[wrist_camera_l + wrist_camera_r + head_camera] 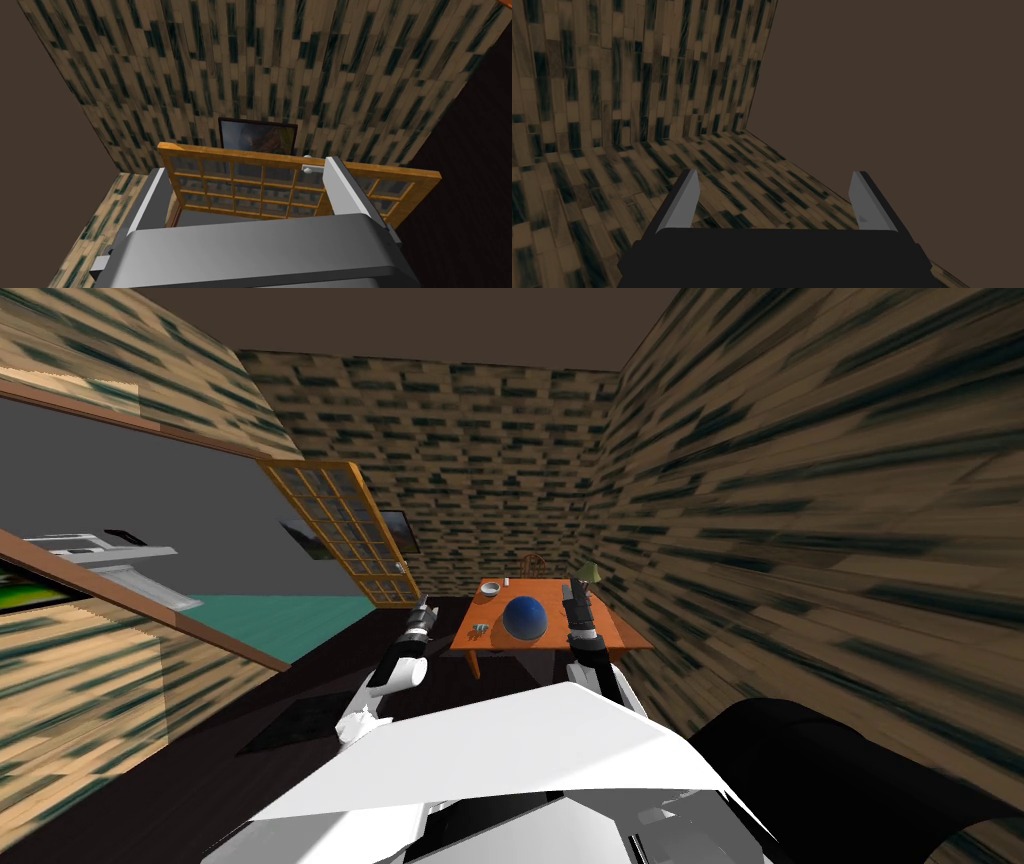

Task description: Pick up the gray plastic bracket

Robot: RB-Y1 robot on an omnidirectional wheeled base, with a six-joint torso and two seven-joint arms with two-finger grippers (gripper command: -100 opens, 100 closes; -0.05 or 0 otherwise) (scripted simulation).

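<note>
A small grey bracket (479, 630) lies on the orange table (610, 626), near its front left corner. My right gripper (568, 589) hovers over the table's right side, beside a big blue ball (524, 618) and well right of the bracket. In the right wrist view its fingers (684, 200) stand wide apart with nothing between them. My left gripper (425, 606) is raised off the table's left edge, left of the bracket. Its fingers (345, 187) are also spread open and hold nothing.
A small white bowl (490, 588) and a tiny light object (507, 582) sit at the table's far left. A chair back (533, 565) stands behind the table. A glass-paned wooden door (340, 528) stands open at the left. A wall runs close along the right.
</note>
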